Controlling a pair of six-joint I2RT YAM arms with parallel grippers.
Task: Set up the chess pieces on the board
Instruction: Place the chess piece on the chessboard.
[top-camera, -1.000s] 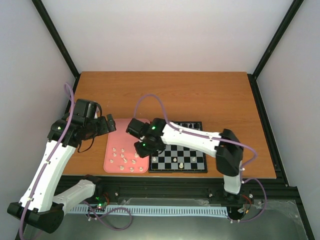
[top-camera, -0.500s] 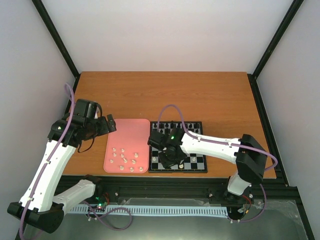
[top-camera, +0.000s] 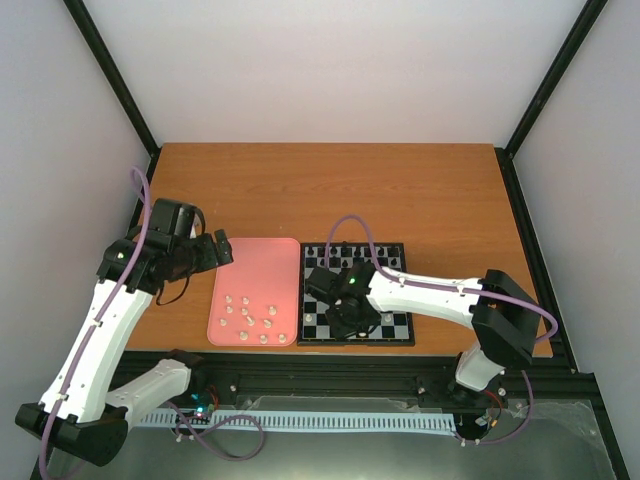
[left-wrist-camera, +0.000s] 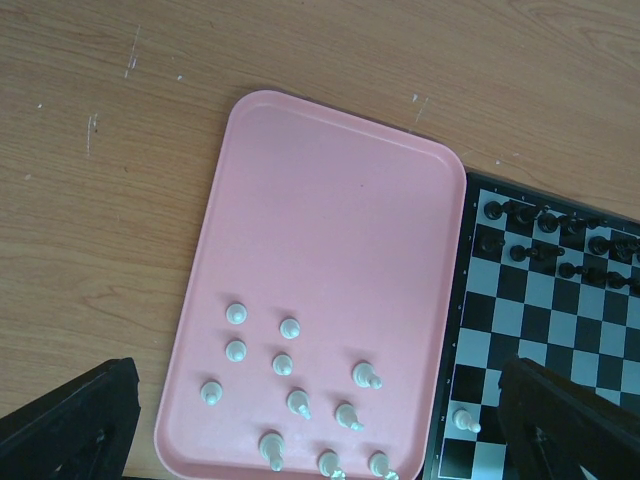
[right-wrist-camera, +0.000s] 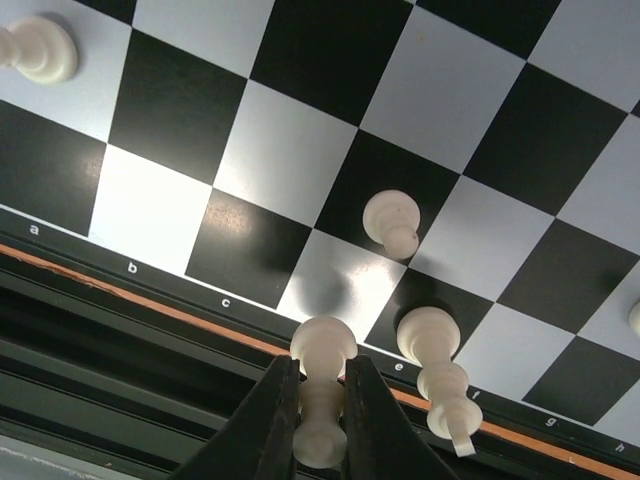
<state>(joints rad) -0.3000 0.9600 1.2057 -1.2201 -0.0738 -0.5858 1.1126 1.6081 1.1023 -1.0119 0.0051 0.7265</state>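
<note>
The board (top-camera: 396, 326) lies right of the pink tray (top-camera: 256, 262). My right gripper (top-camera: 350, 316) is shut on a cream-white chess piece (right-wrist-camera: 322, 372) and holds it just above the board's near row, by the c and e marks. In the right wrist view its jaws (right-wrist-camera: 318, 420) pinch the piece's stem. A white pawn (right-wrist-camera: 392, 222) and a taller white piece (right-wrist-camera: 436, 368) stand close by on the board (right-wrist-camera: 270, 150). Several white pieces (left-wrist-camera: 291, 402) stand on the tray's near half (left-wrist-camera: 330, 200). Black pieces (left-wrist-camera: 560, 240) fill the board's far rows. My left gripper (top-camera: 216, 250) is open and empty, hovering over the tray (left-wrist-camera: 318, 380).
Another white pawn (left-wrist-camera: 463, 420) stands at the board's near left corner. Bare wooden table (top-camera: 400, 190) stretches behind the tray and board. The table's front edge and a black rail (right-wrist-camera: 120, 380) lie right below the held piece.
My right arm has swung right from the tray to the board's near row, carrying the white piece. The left arm has not moved.
</note>
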